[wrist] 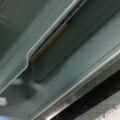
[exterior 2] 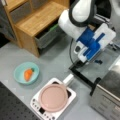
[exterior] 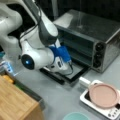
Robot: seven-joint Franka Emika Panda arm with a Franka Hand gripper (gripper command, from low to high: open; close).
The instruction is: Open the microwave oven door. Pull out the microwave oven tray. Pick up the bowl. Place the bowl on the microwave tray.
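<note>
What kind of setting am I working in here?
Probably a mock kitchen on a lab bench: a silver oven with its door folded down, a white cooker carrying a pink disc, and a wooden shelf unit. The gripper is over the door.

Brushed silver metal clads the oven [exterior: 100, 27], its top softly reflective. The open microwave oven door [exterior: 75, 71] shows dark glass in a black frame. Glossy white and blue plastic covers the arm [exterior 2: 82, 22]. A wooden shelf unit [exterior 2: 37, 20] looks matt and grained. The smooth teal bowl [exterior 2: 18, 73] sits on a matt grey bench [exterior 2: 57, 57].
</note>
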